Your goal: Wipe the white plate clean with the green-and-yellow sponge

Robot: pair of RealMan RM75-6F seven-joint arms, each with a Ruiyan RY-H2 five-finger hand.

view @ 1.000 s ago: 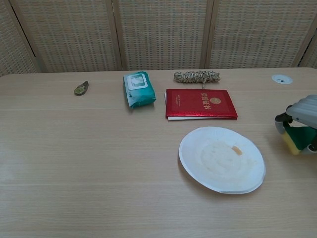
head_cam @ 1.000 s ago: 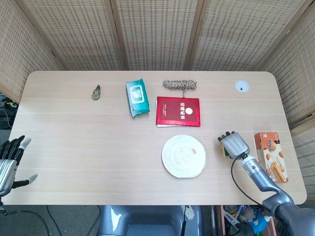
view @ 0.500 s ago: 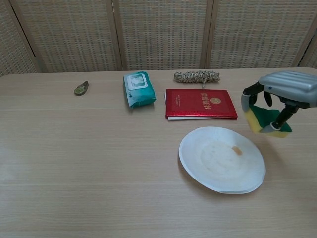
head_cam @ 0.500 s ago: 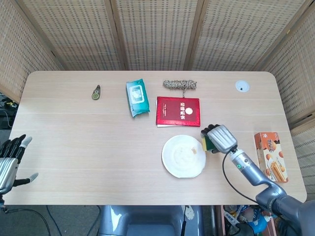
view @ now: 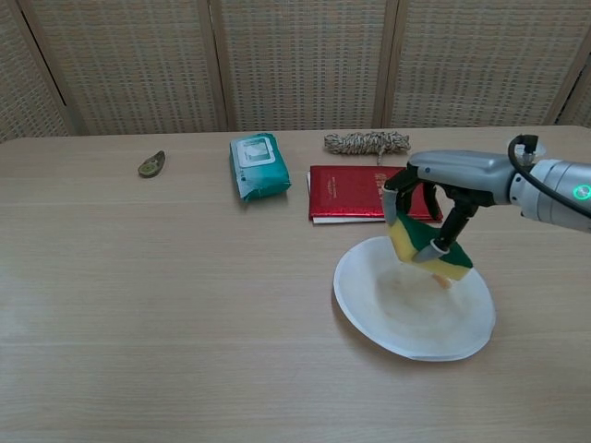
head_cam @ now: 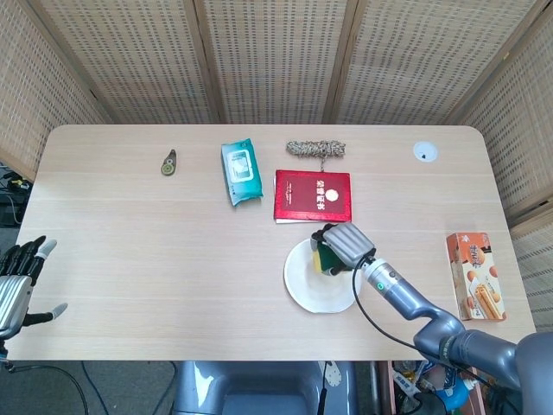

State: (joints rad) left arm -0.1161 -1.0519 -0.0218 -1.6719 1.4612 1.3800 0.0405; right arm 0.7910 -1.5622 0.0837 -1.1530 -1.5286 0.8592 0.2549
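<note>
The step in hand was judged to be the approach: the green-and-yellow sponge (view: 427,247) was held above the far part of the white plate (view: 388,318), not yet clearly pressed on it; contact could not be told from either view. The right hand (view: 434,180) was seen with fingers curled down around the sponge, which was pinched at its sides and tilted, yellow edge lowest. An orange-brown smear (view: 444,279) was visible on the plate just beside the sponge's lower corner, partly hidden by it. The next move was judged to call for lowering the sponge flat onto the plate and rubbing over that smear without shifting the plate toward the red booklet (view: 346,193) just beyond it. The left hand (head_cam: 15,281) was seen far left of the plate, over the table edge, fingers apart, nothing held.
</note>
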